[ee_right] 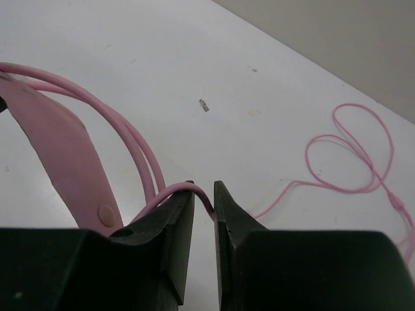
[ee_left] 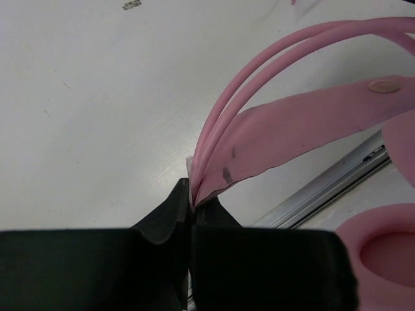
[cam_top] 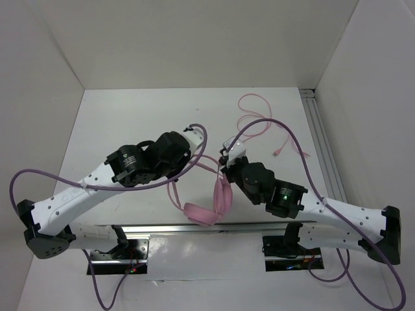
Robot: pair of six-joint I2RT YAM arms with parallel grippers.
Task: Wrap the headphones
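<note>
The pink headphones hang in the air between the arms. One ear cup (cam_top: 200,214) faces up near the front rail and the other (cam_top: 222,197) hangs on edge. My left gripper (cam_top: 189,159) is shut on the thin double headband (ee_left: 259,84), above the wide pink inner strap (ee_left: 305,129). My right gripper (cam_top: 225,161) is nearly closed, with a narrow gap. The pink cable (ee_right: 170,192) bends over its left fingertip (ee_right: 185,201) and runs down between the jaws. The rest of the cable (cam_top: 259,123) lies in loose loops to the far right and also shows in the right wrist view (ee_right: 350,149).
An aluminium rail (cam_top: 321,142) runs along the table's right edge and another (cam_top: 214,228) along the front. White walls close in the left, back and right. A purple arm cable (cam_top: 285,133) arcs over the right arm. A small speck (ee_right: 204,105) lies on the table.
</note>
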